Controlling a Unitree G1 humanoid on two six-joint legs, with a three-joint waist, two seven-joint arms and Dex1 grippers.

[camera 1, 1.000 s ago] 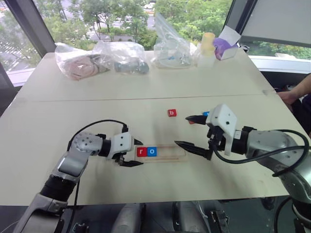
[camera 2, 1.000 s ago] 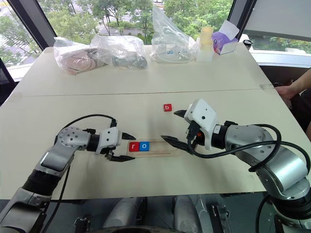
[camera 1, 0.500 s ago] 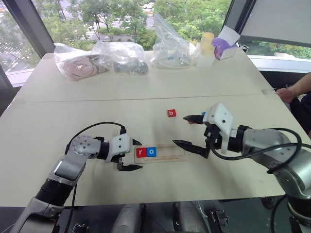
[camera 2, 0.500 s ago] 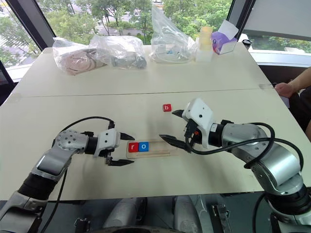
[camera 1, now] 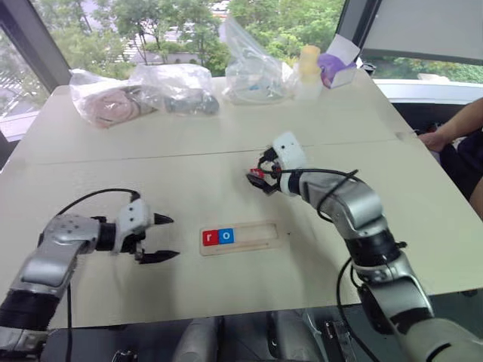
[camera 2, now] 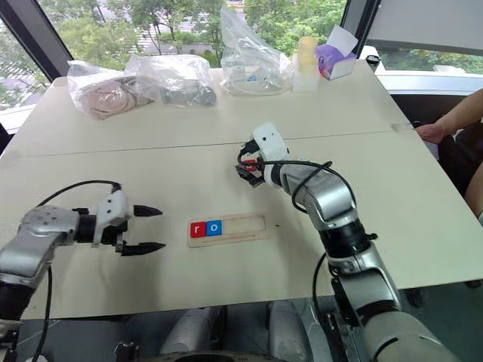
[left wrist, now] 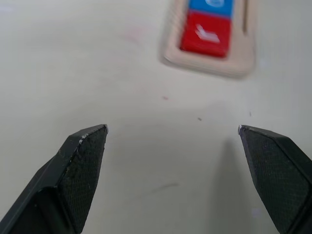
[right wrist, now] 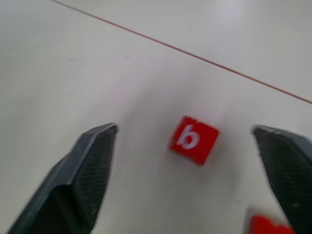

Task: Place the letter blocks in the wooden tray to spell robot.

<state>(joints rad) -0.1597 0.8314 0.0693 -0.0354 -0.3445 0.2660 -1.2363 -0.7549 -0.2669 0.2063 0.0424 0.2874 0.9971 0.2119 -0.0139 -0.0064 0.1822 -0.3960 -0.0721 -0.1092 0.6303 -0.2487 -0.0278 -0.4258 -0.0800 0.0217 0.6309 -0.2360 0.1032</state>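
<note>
While the left tool [camera 1: 161, 238] hangs released, right tool [right wrist: 187, 170] outstretched, unclenched astride the b block [right wrist: 193, 139]

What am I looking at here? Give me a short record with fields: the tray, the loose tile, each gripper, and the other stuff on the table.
tray: light wood, flat on the table, red r tile and blue o tile in its left end, rest unfilled
b tile: red, loose on the table, beyond the tray
right gripper: open, fingers either side of the b tile, not touching it
left gripper: open, holding nothing, left of the tray
far edge: plastic bags, a purple box
right edge: a person's arm
</note>
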